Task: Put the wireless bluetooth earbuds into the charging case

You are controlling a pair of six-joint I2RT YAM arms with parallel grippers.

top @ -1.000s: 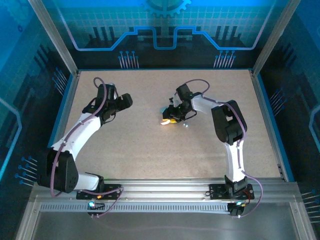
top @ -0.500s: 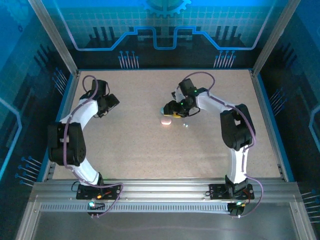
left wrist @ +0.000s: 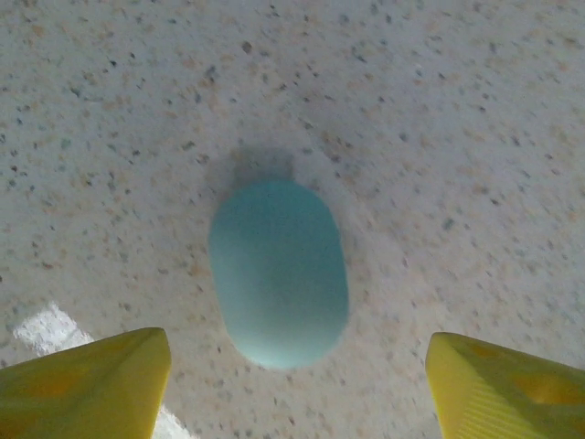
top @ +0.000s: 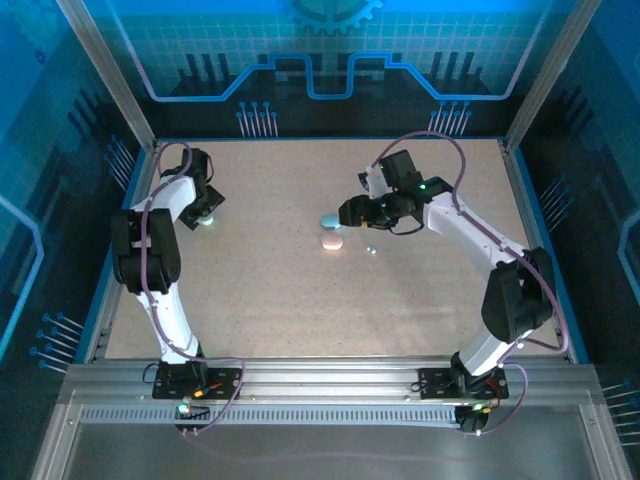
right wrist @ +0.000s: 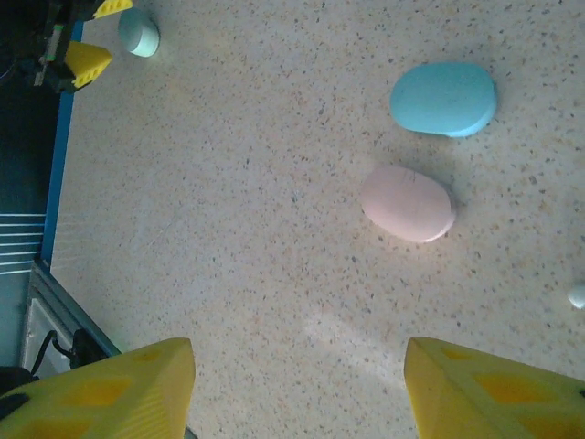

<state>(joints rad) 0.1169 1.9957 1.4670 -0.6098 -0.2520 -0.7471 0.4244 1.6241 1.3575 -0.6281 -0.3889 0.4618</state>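
Over the speckled desk (top: 300,290), both claws are being held wide open and empty, probably for aiming: left claw (left wrist: 297,366) above a teal case (left wrist: 278,272), right claw (right wrist: 302,384) above a pink case (right wrist: 407,203), one earbud (right wrist: 577,295) lying loose nearby.

Speckled beige table (top: 280,290); slotted metal rail (top: 330,400) along its near edge; blue gear-patterned panel (top: 335,40) behind.
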